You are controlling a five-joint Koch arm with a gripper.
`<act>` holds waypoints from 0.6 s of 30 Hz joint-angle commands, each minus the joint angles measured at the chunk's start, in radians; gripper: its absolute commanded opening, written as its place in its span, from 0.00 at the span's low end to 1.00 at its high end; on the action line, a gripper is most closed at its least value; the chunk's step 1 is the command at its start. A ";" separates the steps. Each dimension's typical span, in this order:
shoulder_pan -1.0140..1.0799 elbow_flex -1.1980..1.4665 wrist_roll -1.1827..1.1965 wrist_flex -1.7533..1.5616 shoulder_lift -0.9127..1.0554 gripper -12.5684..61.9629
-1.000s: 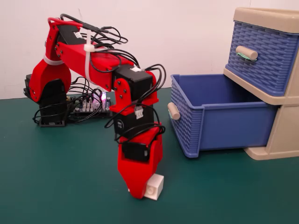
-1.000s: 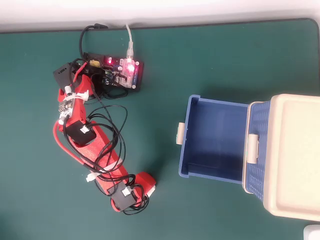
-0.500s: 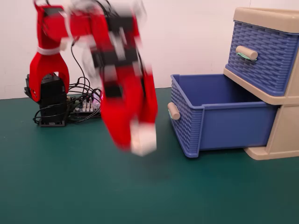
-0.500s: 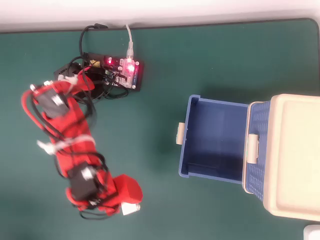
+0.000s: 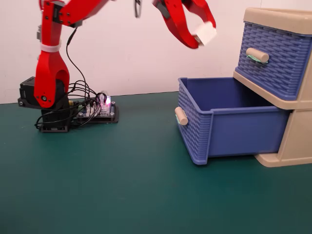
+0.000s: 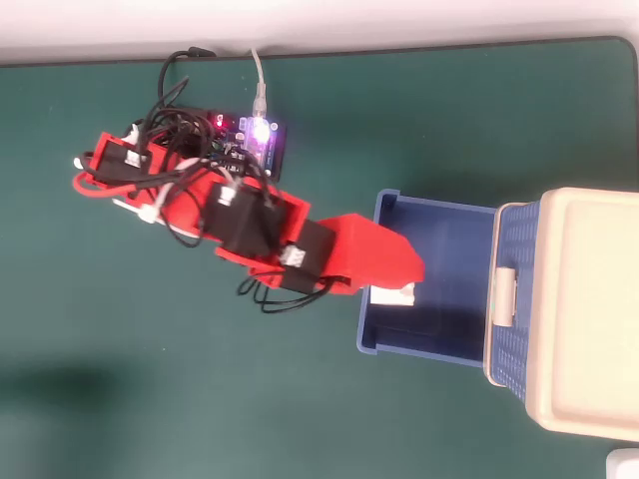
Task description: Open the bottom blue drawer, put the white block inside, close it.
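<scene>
The bottom blue drawer (image 5: 229, 119) (image 6: 439, 329) stands pulled out of the beige cabinet (image 5: 297, 141) (image 6: 589, 309), its beige handle (image 5: 181, 116) facing left in the fixed view. High above its open bin, my red gripper (image 5: 199, 35) (image 6: 399, 284) is shut on the white block (image 5: 205, 33) (image 6: 393, 294). In the overhead view the block lies over the drawer's left half. The upper blue drawer (image 5: 275, 58) stays closed.
A lit controller board (image 5: 97, 109) (image 6: 250, 140) with tangled cables sits beside the arm base (image 5: 46, 107). Green mat (image 5: 122, 185) covers the table. A white wall stands behind.
The arm has swung up and right from the mat, carrying the white block from near the front of the table to above the open drawer.
</scene>
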 commanded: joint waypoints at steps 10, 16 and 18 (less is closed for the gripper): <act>-0.049 -0.038 0.035 -0.002 -0.094 0.33; -0.048 -0.040 0.037 -0.002 -0.092 0.59; -0.044 -0.041 0.035 0.002 -0.086 0.61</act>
